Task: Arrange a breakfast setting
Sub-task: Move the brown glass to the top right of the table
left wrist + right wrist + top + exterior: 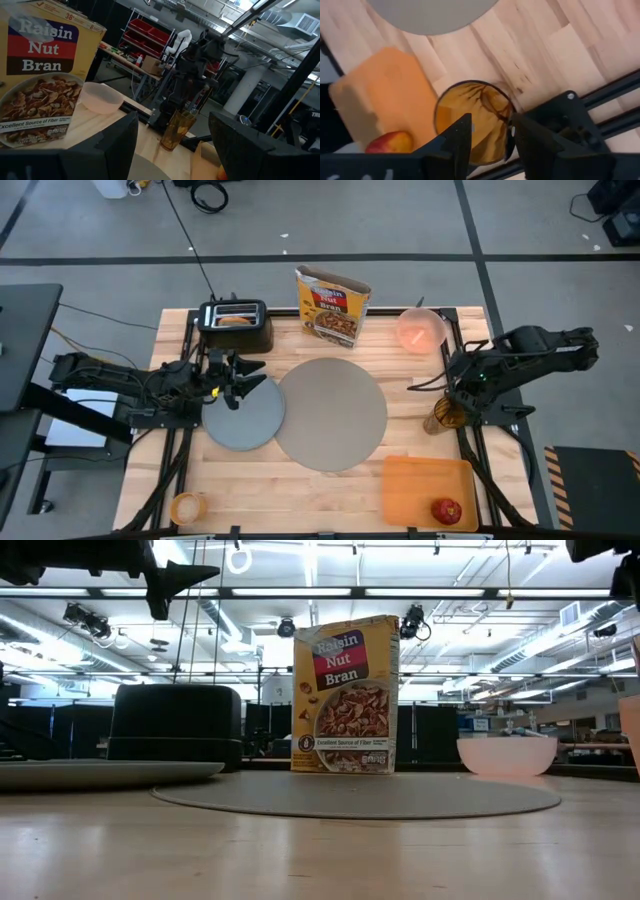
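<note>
The round taupe mat (pixel 330 412) lies flat at mid-table, with the grey plate (pixel 243 418) beside its left edge. A bagel (pixel 234 320) sits in the black toaster (pixel 235 326). The pink bowl (pixel 421 330) stands at the far right. The amber-orange cup (pixel 472 120) stands upright near the right edge. My right gripper (pixel 490 127) is open above it, pointing down, one finger over the cup's inside and the other over its rim. The red apple (pixel 447 510) rests on the orange board (pixel 425 485). My left gripper (pixel 240 385) hovers open over the plate's far edge.
A Raisin Nut Bran box (pixel 332 305) stands upright at the far edge, between the toaster and the bowl. A roll of tape (pixel 187 506) lies at the near left corner. Bare wood shows along the near edge between the tape and the board.
</note>
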Robot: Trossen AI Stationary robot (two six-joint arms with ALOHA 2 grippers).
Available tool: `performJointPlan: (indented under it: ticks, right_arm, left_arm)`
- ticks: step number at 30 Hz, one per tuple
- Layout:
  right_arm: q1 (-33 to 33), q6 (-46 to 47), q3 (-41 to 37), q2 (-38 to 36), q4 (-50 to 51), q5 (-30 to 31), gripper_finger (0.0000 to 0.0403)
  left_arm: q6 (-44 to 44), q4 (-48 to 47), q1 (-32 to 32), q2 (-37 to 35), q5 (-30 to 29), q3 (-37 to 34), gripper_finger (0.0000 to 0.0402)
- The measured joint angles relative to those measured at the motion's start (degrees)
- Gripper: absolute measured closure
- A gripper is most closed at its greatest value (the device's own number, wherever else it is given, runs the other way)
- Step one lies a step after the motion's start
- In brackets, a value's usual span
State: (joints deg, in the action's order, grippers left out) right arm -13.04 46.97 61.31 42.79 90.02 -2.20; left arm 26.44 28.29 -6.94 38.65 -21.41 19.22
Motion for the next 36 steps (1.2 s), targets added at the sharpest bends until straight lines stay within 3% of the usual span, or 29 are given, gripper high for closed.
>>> performJointPlan:
  ticks: [9, 22, 36]
  right_arm:
    - [0.0, -4.4, -2.8, 1.8, -0.6, 0.9, 0.0252]
    - [0.0, -34.5, -1.4, 14.9, -3.8, 0.8, 0.0252]
    - [0.0, -51.0, -3.3, 20.5, -3.9, 0.3, 0.0255]
  left_arm:
    - [0.0, 0.0, 0.0, 0.0, 0.0, 0.0, 0.015]
    - [0.0, 0.0, 0.0, 0.0, 0.0, 0.0, 0.015]
    - [0.0, 0.1, 0.0, 0.0, 0.0, 0.0, 0.015]
